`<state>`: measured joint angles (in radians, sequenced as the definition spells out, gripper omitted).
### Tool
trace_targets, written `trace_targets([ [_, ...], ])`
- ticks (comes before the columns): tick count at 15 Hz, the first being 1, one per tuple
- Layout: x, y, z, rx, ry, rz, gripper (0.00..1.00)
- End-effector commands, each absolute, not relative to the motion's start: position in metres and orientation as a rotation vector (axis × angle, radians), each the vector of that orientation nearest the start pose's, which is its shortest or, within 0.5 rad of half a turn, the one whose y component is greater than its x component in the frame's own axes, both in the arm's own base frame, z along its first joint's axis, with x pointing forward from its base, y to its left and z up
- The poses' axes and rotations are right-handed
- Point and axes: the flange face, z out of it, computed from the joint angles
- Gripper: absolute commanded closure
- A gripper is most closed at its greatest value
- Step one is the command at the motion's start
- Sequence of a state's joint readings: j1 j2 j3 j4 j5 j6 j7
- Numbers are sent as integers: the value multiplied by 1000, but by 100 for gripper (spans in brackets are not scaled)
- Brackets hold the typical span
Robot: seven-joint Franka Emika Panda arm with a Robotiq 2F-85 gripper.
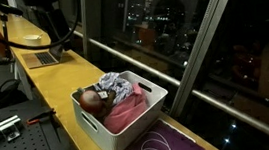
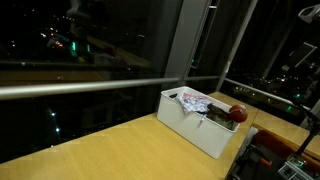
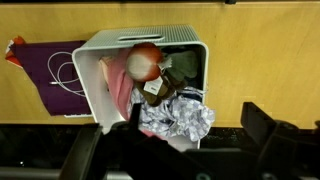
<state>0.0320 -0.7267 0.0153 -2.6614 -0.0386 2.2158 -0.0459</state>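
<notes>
A white bin (image 3: 150,38) stands on the wooden counter (image 3: 260,60) and is full of clothes. Inside lie a pink cloth (image 3: 120,90), a reddish round item (image 3: 145,60), a brown piece with a tag (image 3: 165,85) and a blue-and-white patterned cloth (image 3: 180,118). In the wrist view my gripper (image 3: 195,130) hangs well above the bin's patterned-cloth end, open, with nothing between its dark fingers (image 3: 265,125). Both exterior views show the bin (image 1: 111,138) (image 2: 195,130), but I cannot make out the gripper in them.
A purple mat (image 3: 40,65) with a white cable (image 3: 65,75) lies beside the bin. A laptop (image 1: 42,58) sits further along the counter. Dark windows (image 1: 189,19) with a rail run along the counter's far side.
</notes>
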Motion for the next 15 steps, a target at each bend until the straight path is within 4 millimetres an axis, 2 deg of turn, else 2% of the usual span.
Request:
trace_targets([
  [1, 378, 28, 485, -3161, -250, -530, 0],
  [4, 393, 36, 466, -3163, -269, -546, 0],
  [7, 401, 35, 439, -3179, -281, -515, 0],
  [13, 400, 11, 404, -3255, -336, -491, 0],
  [15, 399, 12, 399, -3270, -380, -508, 0],
])
